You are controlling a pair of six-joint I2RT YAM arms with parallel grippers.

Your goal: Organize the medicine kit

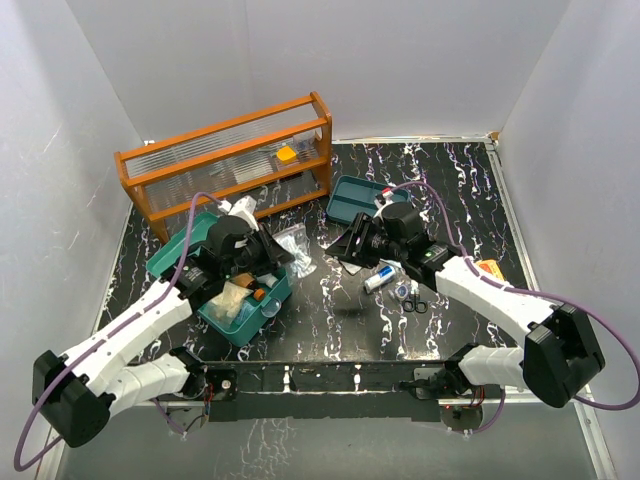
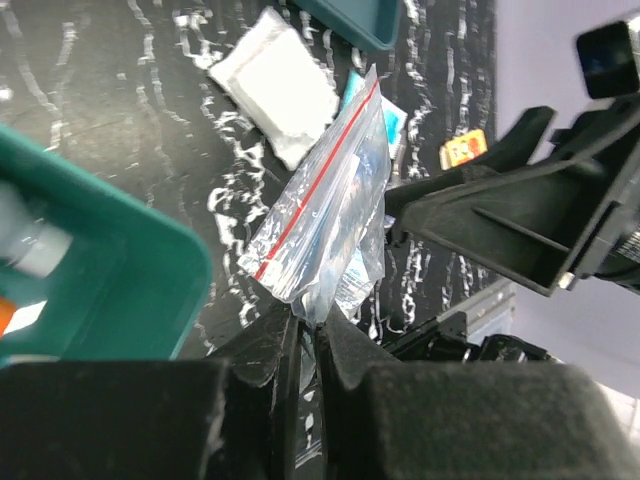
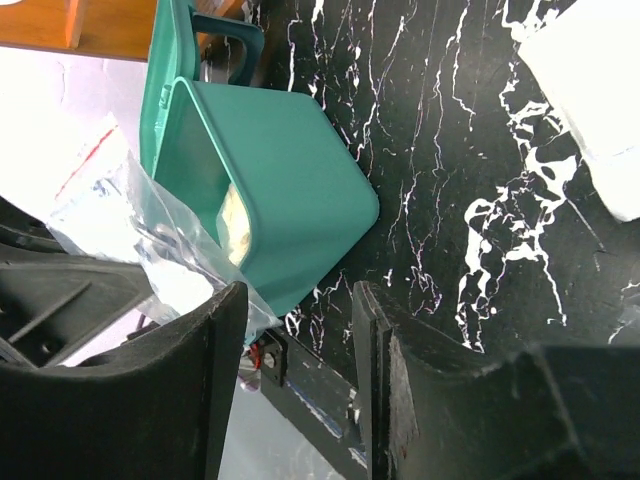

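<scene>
The teal medicine kit (image 1: 240,330) lies open at the left front with several items inside, and its corner (image 2: 110,290) shows in the left wrist view. Its shallow teal tray (image 1: 350,200) sits apart, behind the right arm. My left gripper (image 2: 305,325) is shut on the bottom edge of a clear zip bag (image 2: 320,220) with a red stripe, held above the table right of the kit. My right gripper (image 3: 295,320) is open, its fingers apart, with the bag (image 3: 130,220) off the outer side of its left finger. In the top view only the left gripper is at the bag (image 1: 298,248).
An orange-brown wooden rack (image 1: 230,165) with clear panels stands at the back left. A white pouch (image 2: 275,85) lies on the black marble table beyond the bag. A small tube (image 1: 378,280), scissors (image 1: 415,300) and an orange item (image 1: 487,267) lie near the right arm.
</scene>
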